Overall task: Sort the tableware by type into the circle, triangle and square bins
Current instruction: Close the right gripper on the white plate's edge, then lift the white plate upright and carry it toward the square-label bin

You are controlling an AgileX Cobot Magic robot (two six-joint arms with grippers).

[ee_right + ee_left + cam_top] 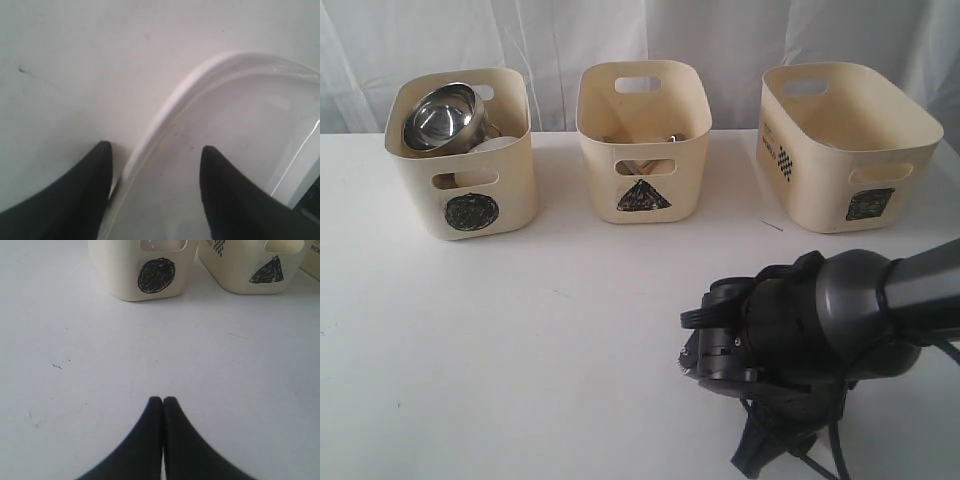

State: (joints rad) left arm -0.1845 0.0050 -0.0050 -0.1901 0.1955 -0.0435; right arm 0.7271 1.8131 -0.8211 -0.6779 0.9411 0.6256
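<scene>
Right pincer (156, 147) spread apart, astride rim of large white plate (240, 115): one fingertip outside over table (60, 60), other above plate's well. Left pincer (163, 400) pressed together, holding nothing, well short of circle bin (156, 275).

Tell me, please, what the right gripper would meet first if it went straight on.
Most likely the rim of the white plate, which runs between the open fingers of the right gripper, with the table just beneath; depth is unclear.

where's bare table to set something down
The broad table stretch in front of the circle bin and triangle bin is bare. Crowded: front right, where the right hand straddles the plate rim; the circle bin is piled full.
</scene>
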